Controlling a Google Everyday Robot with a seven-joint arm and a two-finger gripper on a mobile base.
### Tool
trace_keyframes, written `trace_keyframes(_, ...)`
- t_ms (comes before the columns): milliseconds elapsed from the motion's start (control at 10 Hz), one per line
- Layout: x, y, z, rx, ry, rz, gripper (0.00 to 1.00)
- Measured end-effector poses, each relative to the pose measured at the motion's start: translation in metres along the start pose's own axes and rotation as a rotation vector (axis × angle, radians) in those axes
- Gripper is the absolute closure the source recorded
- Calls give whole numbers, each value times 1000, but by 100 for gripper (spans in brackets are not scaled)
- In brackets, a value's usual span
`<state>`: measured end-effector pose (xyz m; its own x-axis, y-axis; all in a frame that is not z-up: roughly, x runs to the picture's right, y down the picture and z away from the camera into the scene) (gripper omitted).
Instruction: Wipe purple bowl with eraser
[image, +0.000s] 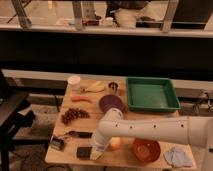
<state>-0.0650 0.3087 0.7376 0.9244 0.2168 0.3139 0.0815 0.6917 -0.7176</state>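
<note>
The wiping has not started, as far as can be judged. The hand (95, 152) is low at the front edge of the counter (67, 102), just beside the eraser (83, 152), which lies flat on the counter on the hand's left as seen here. They are close enough that they may be touching, and the hand is closed, but whether it is already gripping the eraser cannot be told. The purple bowl (111, 103) sits well beyond the hand, farther back on the counter and a little to the right, partly behind the bend of the white arm (150, 129), with nothing visible inside it. Next to the bowl on its right side is a green tray (151, 93). An orange-red bowl (146, 150) stands to the right of the hand along the same front edge, with a small round yellowish fruit (116, 143) between the two. Still to do, by this reading: get a firm hold on the eraser, lift it, carry it back and to the right over the purple bowl, and rub it across the bowl's surface.
</note>
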Motion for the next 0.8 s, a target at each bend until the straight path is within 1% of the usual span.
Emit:
trace_keyframes(100, -2, -1, -11, 15, -11, 5, 100)
trace_keyframes(300, -6, -6, -52, 56, -41, 16, 100)
trace_keyframes(500, -14, -12, -88, 90, -60, 5, 100)
trace_keyframes(600, -21, -18, -107, 107, -69, -14, 100)
trace_keyframes(700, -29, -31, -121, 120, -69, -41, 100)
trace_keyframes(800, -34, -43, -127, 122, -67, -57, 100)
